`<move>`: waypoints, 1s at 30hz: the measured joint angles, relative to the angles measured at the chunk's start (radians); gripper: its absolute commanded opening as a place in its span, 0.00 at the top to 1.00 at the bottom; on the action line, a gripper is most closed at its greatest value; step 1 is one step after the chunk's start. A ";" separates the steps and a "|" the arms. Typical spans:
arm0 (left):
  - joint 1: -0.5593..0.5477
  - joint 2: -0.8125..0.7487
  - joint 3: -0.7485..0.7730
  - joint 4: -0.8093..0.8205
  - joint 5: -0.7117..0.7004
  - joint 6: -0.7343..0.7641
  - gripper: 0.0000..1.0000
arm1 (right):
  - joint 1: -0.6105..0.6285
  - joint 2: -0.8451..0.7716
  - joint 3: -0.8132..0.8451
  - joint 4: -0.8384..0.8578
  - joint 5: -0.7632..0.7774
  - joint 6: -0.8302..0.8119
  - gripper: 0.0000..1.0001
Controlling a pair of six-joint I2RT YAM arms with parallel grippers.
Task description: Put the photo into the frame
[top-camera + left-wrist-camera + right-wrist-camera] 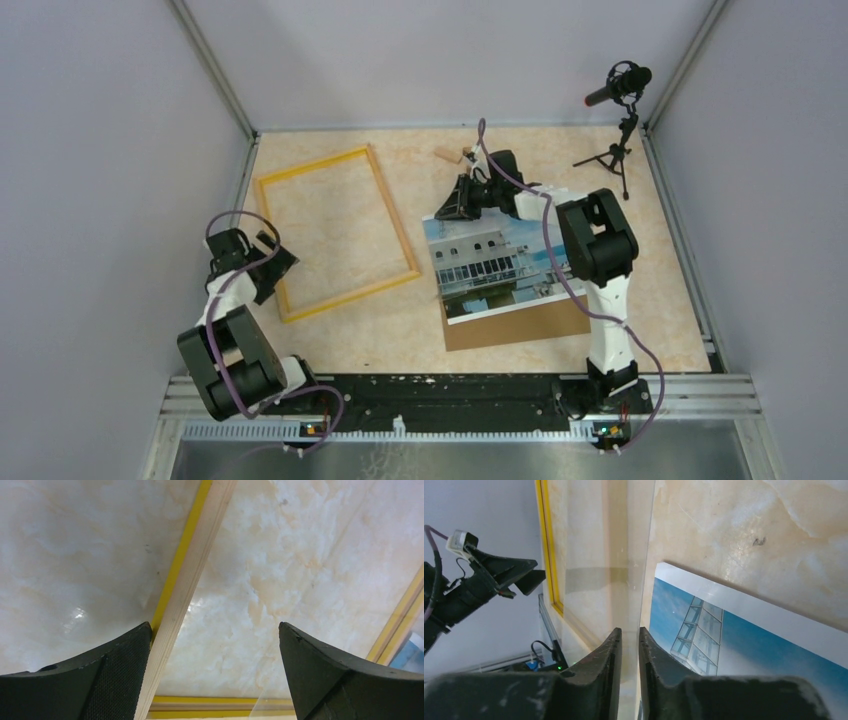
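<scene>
None placed yet: photo (490, 262) is lying centre-right on a brown board (515, 328), frame (394, 212) is sitting empty upper left. Right gripper (630, 632) is apparently pinching a clear sheet (594, 580); left gripper (215, 632) is hovering spread over a frame rail.

Backing board (515, 328) mostly under photo (480, 265), clear sheet's (594, 580) edge hidden inside right claw (630, 640), far-edge bits (452, 154) unidentifiable.

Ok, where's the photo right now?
In the top view the photo lies flat, right of centre on the table, resting on the brown backing board just right of the yellow frame.
</scene>
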 measured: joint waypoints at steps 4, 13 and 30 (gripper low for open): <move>-0.033 -0.053 -0.014 0.002 0.001 0.000 0.01 | 0.000 0.004 -0.006 0.005 -0.005 0.000 1.00; -0.122 -0.138 -0.014 -0.016 -0.066 -0.007 0.01 | 0.013 0.042 0.015 0.098 -0.044 -0.029 1.00; -0.358 -0.201 0.230 -0.113 -0.276 -0.076 0.01 | 0.133 0.174 0.294 0.180 -0.042 -0.055 1.00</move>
